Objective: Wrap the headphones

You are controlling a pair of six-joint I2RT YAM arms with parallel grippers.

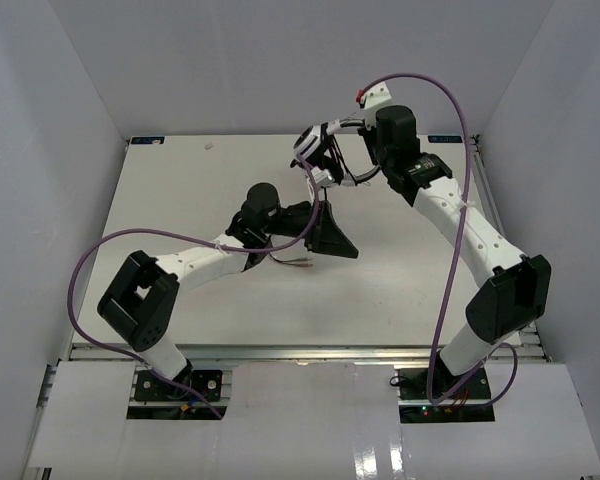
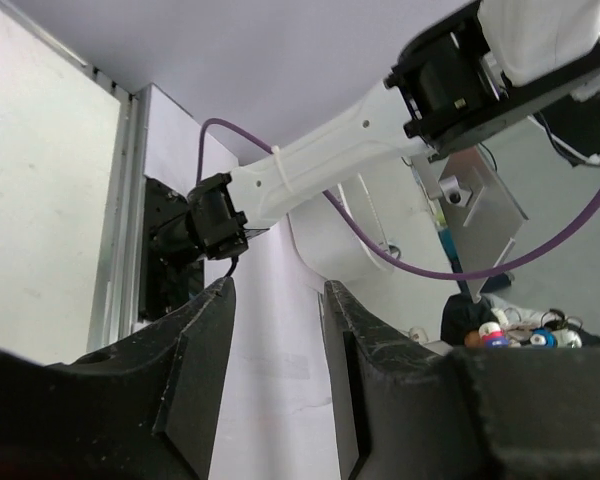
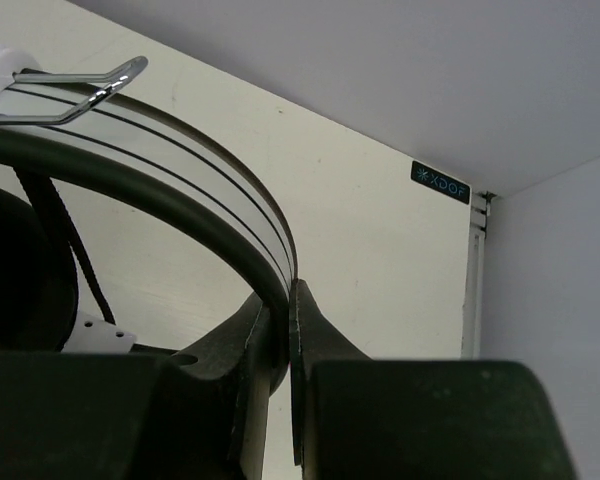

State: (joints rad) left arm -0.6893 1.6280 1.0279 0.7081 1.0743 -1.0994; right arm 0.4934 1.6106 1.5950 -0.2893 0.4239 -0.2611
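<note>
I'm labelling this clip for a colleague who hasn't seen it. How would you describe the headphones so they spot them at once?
Look to the far side of the white table, where the right arm reaches in. There the right gripper pinches the headphones by their thin headband. A white round cup and a thin black cord set them apart from the thicker purple arm cables.
</note>
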